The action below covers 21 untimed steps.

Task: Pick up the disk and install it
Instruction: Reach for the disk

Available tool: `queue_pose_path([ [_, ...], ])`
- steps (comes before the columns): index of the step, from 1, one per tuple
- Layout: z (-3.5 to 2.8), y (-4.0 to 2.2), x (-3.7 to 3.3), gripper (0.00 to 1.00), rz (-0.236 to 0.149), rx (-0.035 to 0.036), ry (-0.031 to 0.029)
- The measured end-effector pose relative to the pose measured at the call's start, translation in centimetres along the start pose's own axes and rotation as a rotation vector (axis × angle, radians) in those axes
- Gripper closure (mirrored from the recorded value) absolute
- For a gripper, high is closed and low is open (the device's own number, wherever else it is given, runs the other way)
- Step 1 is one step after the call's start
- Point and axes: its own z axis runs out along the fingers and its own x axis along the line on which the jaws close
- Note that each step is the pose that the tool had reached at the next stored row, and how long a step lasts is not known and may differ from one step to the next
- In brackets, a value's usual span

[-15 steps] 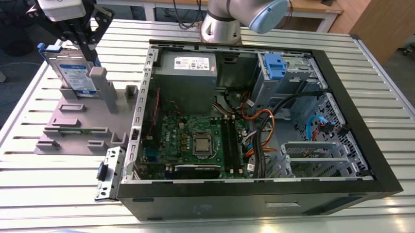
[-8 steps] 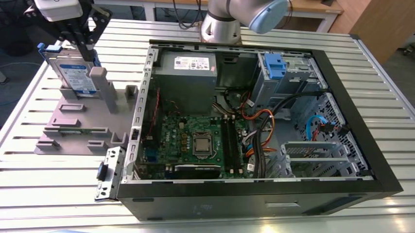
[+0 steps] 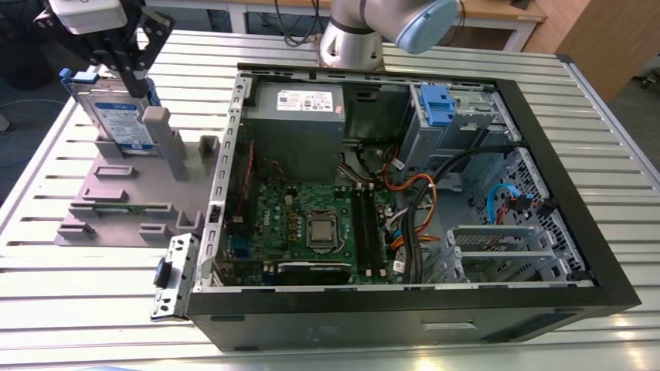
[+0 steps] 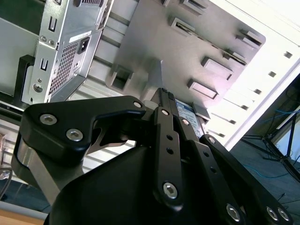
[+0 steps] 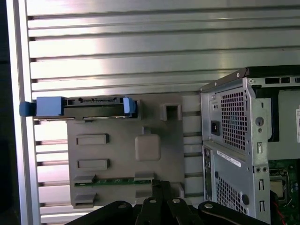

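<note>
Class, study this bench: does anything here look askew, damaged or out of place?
Nothing stands out. The disk stands upright on edge in the grey stand, with the gripper near its top. The computer case lies open on the table, its cables loose but inside.

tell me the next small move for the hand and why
Probably shift the hand across to line up over the disk. In the first wrist view the disk stands on edge in the grey stand, while the hand sits apart from it, over another part of the stand.
</note>
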Motion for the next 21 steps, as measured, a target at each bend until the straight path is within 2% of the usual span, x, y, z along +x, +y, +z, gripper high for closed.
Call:
queue_pose_path([
  [4,0.00,-0.01,0.08,0.89,0.000,0.0000,0.0000],
  [6,0.10,-0.11,1.44,0.89,0.000,0.0051,-0.0004],
  [21,0.10,-0.13,1.74,0.89,0.000,0.0052,-0.0003],
])
